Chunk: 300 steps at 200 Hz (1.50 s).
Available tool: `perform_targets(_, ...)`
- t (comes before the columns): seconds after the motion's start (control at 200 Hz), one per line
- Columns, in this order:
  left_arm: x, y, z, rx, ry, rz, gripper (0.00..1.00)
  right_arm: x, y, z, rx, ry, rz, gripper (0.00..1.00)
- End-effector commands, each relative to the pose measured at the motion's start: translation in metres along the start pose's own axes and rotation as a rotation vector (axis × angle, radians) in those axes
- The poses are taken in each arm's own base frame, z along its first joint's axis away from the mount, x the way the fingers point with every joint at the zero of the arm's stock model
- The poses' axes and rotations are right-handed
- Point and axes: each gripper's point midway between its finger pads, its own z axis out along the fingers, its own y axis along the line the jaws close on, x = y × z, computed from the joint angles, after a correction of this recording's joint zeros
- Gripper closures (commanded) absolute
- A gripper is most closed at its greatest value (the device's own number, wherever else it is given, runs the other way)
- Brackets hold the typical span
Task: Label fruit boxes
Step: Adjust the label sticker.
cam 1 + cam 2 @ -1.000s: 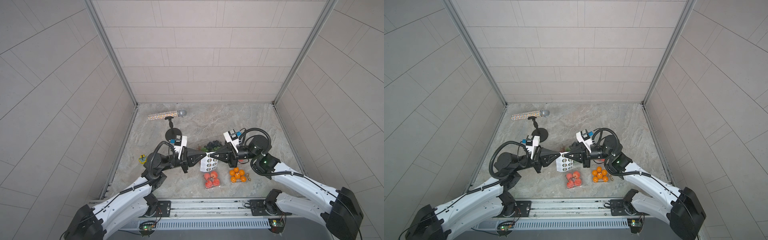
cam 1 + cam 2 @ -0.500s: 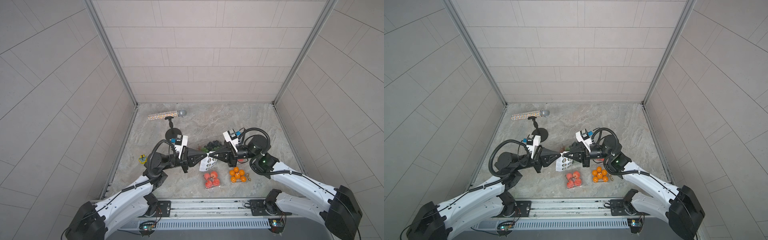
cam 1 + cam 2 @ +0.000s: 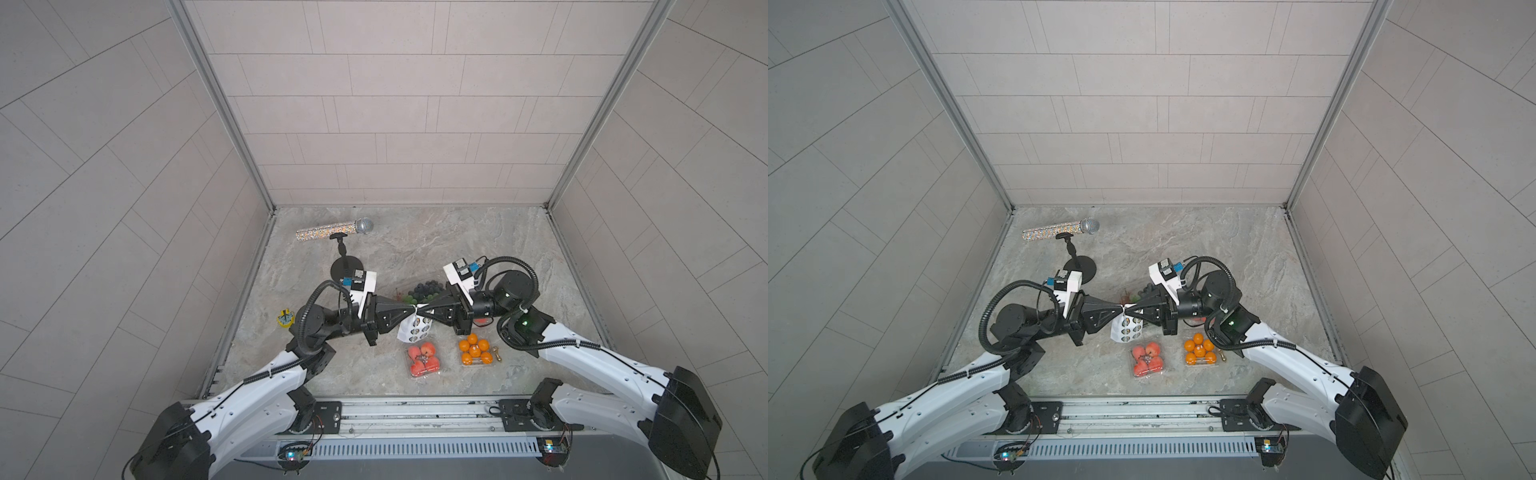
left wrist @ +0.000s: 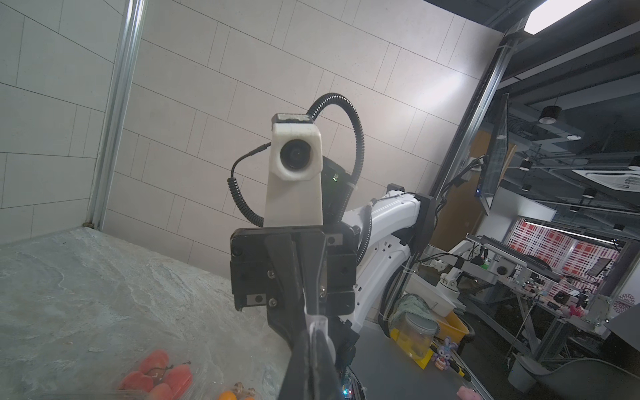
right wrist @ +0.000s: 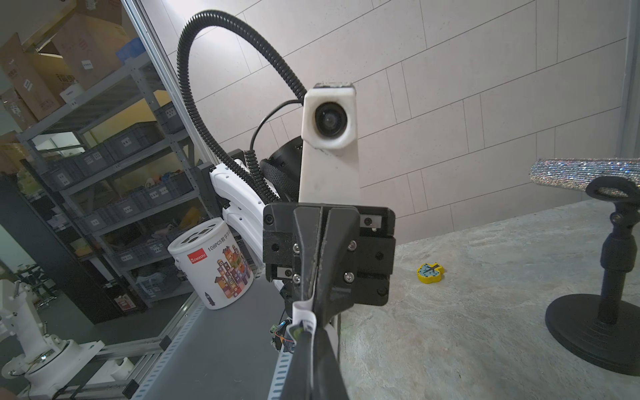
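Aloft, sticker sheet (image 3: 413, 329): hangs free, probably for peeling.
Left gripper (image 3: 409, 308): clamped on its corner.
Right gripper (image 3: 422, 309): clamped there too.

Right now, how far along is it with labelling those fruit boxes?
Done: nothing I can see; no sticker shows on the red-fruit box or orange box. In hand: both pairs of jaws pinch the sticker sheet in mid-air. Left: peel and stick labels on every box.
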Motion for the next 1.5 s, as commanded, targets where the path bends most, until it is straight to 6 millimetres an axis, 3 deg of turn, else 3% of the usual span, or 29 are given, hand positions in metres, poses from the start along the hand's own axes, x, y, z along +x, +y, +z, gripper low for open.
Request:
perform_targets(0.0,-0.006,0.0,0.003,0.0,-0.015,0.031,1.0,-0.01,0.02,-0.001,-0.057,-0.023,-0.053,1.0)
perform_targets(0.415,-0.006,-0.006,-0.002,0.011,-0.032,0.037,1.0,-0.006,0.007,-0.002,0.014,-0.008,-0.056,1.0)
perform_targets(0.485,-0.007,-0.01,-0.005,0.015,-0.039,0.046,0.93,-0.006,0.006,-0.003,0.028,-0.008,-0.06,1.0)
perform_targets(1.061,0.001,0.0,0.001,-0.001,-0.007,0.023,0.91,-0.01,0.012,-0.004,0.001,-0.018,-0.068,1.0)
perform_targets(1.321,0.0,0.0,0.001,0.004,-0.018,0.025,0.67,-0.003,-0.005,-0.005,0.076,0.018,-0.06,1.0)
perform_targets(1.496,0.005,0.004,0.003,0.0,-0.006,0.016,0.66,-0.006,-0.003,-0.004,0.062,0.007,-0.059,1.0)
